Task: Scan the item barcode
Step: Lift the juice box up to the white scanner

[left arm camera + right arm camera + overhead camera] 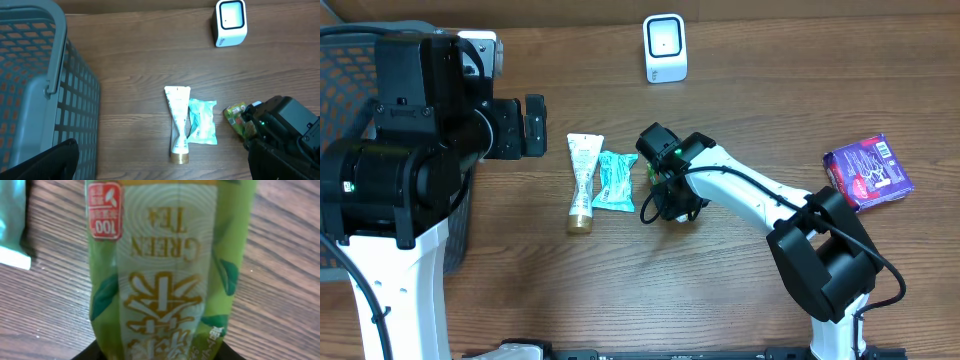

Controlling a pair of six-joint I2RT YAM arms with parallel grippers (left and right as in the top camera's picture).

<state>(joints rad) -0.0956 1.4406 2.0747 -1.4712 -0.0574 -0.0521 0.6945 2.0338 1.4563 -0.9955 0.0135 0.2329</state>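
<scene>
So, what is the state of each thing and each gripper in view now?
Grey mesh basket: upright.
White box-shaped scanner: upright.
Teal foil packet: lying flat.
White plastic tube with gold cap: lying flat, capped, touching the teal foil packet.
Green tea packet: lying flat, label up.
Purple foil packet: lying flat, barcode up.
Left gripper: open, empty.
Right gripper: over the green tea packet, grip unclear.

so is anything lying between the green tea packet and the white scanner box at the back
Nothing visible does. Only bare brown wooden table lies between the green foil tea packet and the small white box-shaped scanner. The white tube and teal pouch lie beside the packet, off that path.
</scene>
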